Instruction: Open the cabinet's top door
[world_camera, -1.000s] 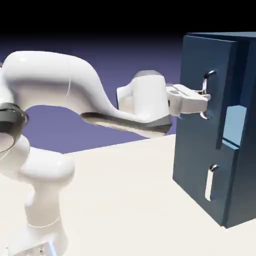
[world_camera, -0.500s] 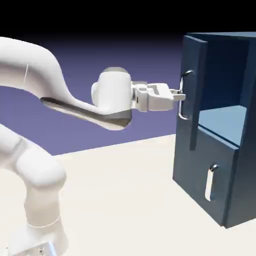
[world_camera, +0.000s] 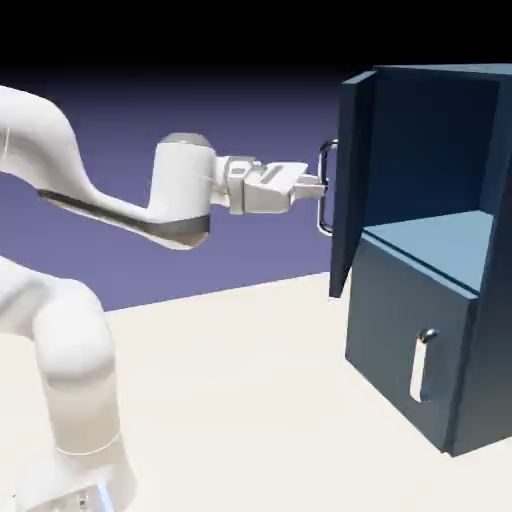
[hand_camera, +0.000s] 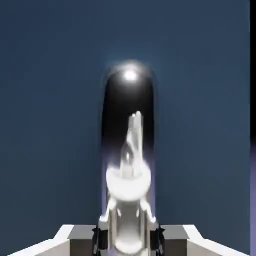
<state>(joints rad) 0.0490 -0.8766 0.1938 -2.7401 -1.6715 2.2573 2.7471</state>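
Two grey fingertips (hand_camera: 175, 240) of the gripper (world_camera: 321, 187) are clenched on the silver upper handle (world_camera: 322, 163). Behind them the hand lies roughly level, pointing to the exterior view's right, with the arm (world_camera: 181, 190) bent above the table (world_camera: 230, 400). The top door (world_camera: 351, 170) stands swung out from the cabinet (world_camera: 490, 370), exposing the upper compartment's light-blue floor (world_camera: 440, 242); the lower panel (world_camera: 395, 310) is closed.

No text, label, brand, number or sign can be read in either the exterior or hand view.
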